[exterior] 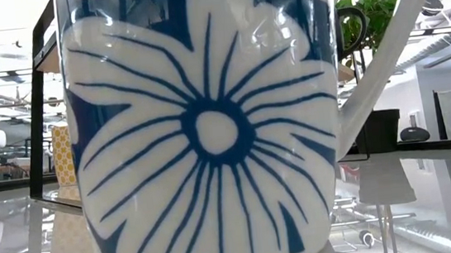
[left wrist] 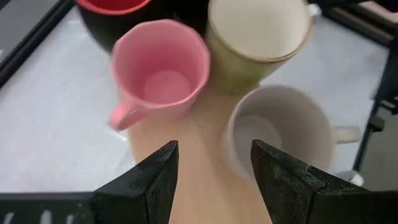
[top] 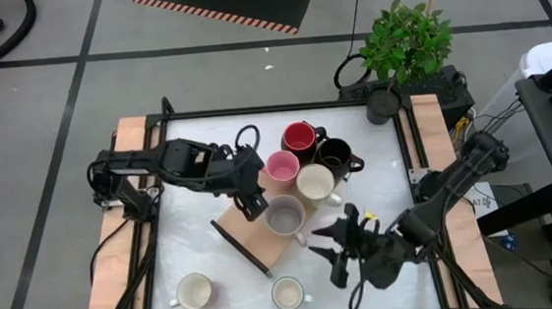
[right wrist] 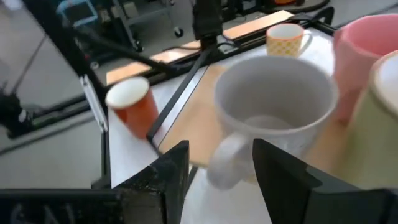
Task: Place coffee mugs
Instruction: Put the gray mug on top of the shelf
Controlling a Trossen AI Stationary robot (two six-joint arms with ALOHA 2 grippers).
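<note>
Five mugs stand grouped mid-table: red (top: 299, 136), black (top: 336, 154), pink (top: 280, 167), cream (top: 315, 183) and grey (top: 285, 215). The grey one rests on a wooden board (top: 248, 238). My left gripper (top: 252, 204) hovers open over the board (left wrist: 193, 143), just short of the pink mug (left wrist: 163, 65) and the grey mug (left wrist: 280, 134). My right gripper (top: 331, 249) is open at the grey mug's (right wrist: 273, 106) near-right side. Its fingers are still short of the handle (right wrist: 222, 163), and no touch shows.
Two more mugs stand near the table's near edge (top: 195, 292) (top: 288, 293); a blue-and-white flowered mug (exterior: 209, 128) fills the low view. The right wrist view shows an orange mug (right wrist: 130, 102) and a yellow patterned mug (right wrist: 286, 38). A potted plant (top: 401, 46) stands at the far right corner.
</note>
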